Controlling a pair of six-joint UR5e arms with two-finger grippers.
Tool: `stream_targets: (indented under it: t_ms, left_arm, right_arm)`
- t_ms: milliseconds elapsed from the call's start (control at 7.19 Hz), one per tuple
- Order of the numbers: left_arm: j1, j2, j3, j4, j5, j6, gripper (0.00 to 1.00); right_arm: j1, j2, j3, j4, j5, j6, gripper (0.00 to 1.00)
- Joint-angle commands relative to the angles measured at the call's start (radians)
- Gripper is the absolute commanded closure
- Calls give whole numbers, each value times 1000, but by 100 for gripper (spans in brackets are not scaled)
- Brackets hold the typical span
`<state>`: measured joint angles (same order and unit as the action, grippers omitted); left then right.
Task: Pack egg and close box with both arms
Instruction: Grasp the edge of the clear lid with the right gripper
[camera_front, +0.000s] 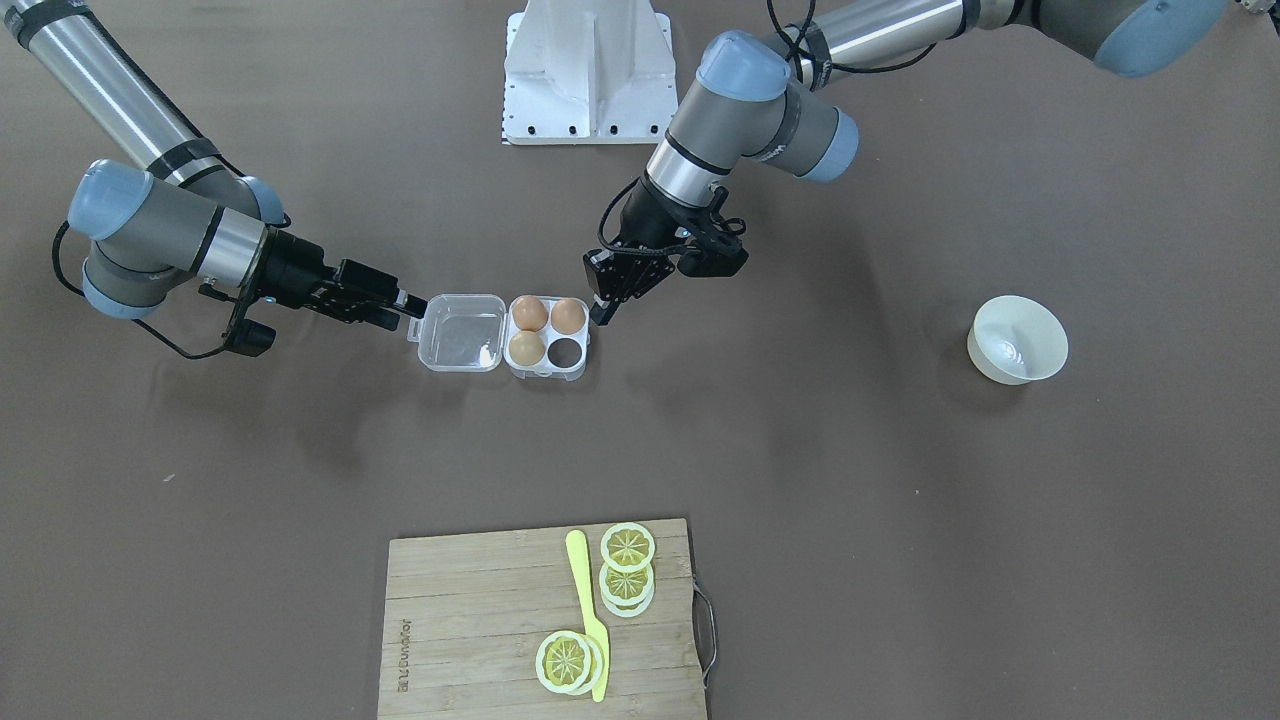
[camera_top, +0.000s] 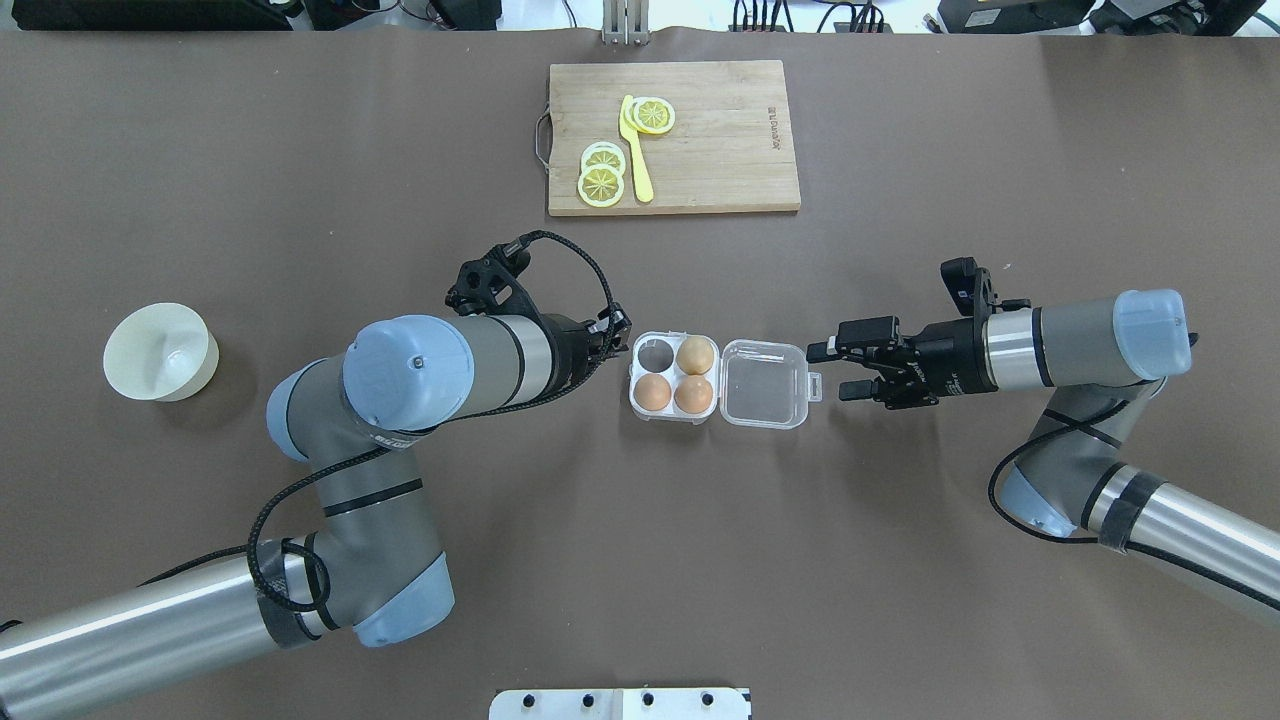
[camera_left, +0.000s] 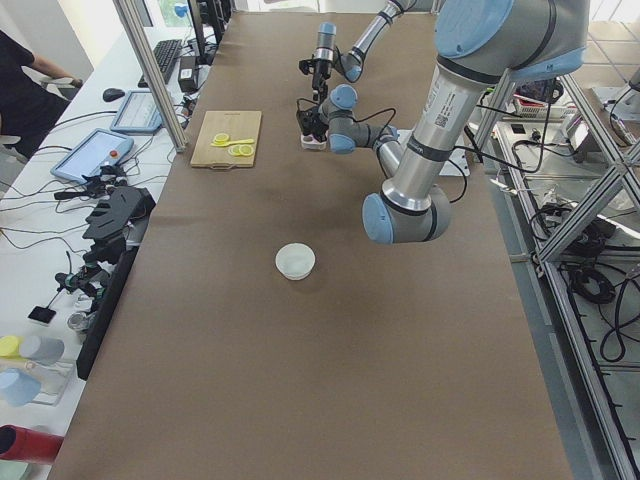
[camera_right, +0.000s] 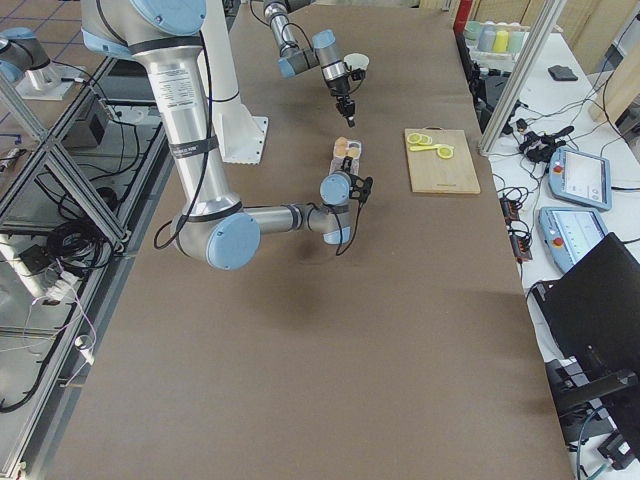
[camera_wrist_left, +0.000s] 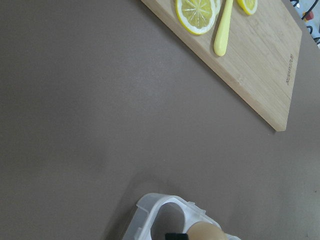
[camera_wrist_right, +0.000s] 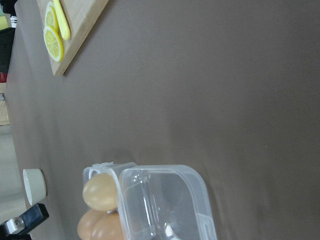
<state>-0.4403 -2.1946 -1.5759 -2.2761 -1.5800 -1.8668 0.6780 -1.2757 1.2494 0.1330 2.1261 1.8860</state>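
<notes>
- Matte brown counter (camera_front: 900, 500); wooden board (camera_front: 460, 600) beyond both end effectors.
- Clear plastic box (camera_front: 545, 372) lies open between them: right end effector (camera_top: 828, 370), spread, just beside its lid (camera_top: 765, 385); left end effector (camera_front: 600, 315), shut.
- No egg sits in the cell nearest the left one.

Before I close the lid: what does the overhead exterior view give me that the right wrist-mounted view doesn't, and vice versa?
Overhead only: the right gripper, open, just short of the lid, and the one empty cell in the box. Right wrist only: a close, low look at the lid's rim. Both: eggs in the box, the bowl, the cutting board.
</notes>
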Motion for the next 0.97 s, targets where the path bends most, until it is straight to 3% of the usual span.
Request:
stream_targets:
  t_ms: [0, 834]
  left_arm:
    - [0, -10, -1, 13, 0, 0, 100]
    - [0, -8, -6, 13, -2, 0, 100]
  right_arm:
    - [-1, 2, -10, 7, -2, -1, 14]
    - [-11, 12, -21, 5, -2, -7, 19]
